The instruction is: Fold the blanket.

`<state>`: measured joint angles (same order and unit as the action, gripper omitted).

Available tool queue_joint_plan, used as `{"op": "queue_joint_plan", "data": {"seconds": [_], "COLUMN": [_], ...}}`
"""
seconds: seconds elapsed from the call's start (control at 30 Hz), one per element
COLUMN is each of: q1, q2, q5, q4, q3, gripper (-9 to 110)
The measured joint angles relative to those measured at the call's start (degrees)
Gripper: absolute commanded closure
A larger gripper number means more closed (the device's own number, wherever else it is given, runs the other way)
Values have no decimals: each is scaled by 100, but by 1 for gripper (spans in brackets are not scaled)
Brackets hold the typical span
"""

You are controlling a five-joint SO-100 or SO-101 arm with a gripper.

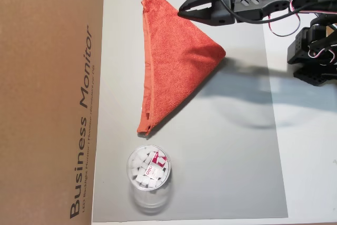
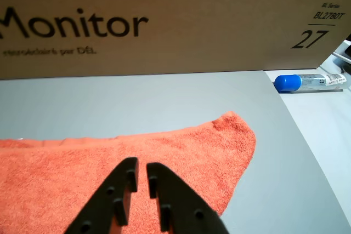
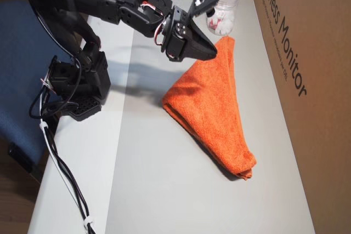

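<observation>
The blanket (image 1: 176,61) is an orange-red terry towel lying on the grey mat (image 1: 231,146), folded over into a triangle with one long hemmed edge toward the cardboard box. In an overhead view the blanket (image 3: 211,108) runs from the jar down to a folded corner. My black gripper (image 1: 181,11) hovers over the triangle's corner, away from the box. In the wrist view the gripper (image 2: 137,172) sits well above the blanket (image 2: 181,157). Its jaws stand almost together with only a thin slit between them and no cloth in it.
A big brown "Business Monitor" cardboard box (image 1: 47,98) runs along one side of the mat. A clear jar (image 1: 149,175) with white pieces stands past the blanket's narrow end. A blue-capped tube (image 2: 310,82) lies off the mat by the box. The arm's base (image 3: 77,86) sits at the table's edge.
</observation>
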<state>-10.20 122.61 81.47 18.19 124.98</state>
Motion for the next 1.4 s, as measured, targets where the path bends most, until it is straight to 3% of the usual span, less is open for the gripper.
{"op": "queue_joint_plan", "data": {"seconds": [0.33,1.0,1.4], "q1": [334,861,861], "q2": [1696,4052,5440], "q5": [0,-26,-9], "q4": [35,3806,4148], "q3": [1424,1696,3006], "gripper": [102,102,102]}}
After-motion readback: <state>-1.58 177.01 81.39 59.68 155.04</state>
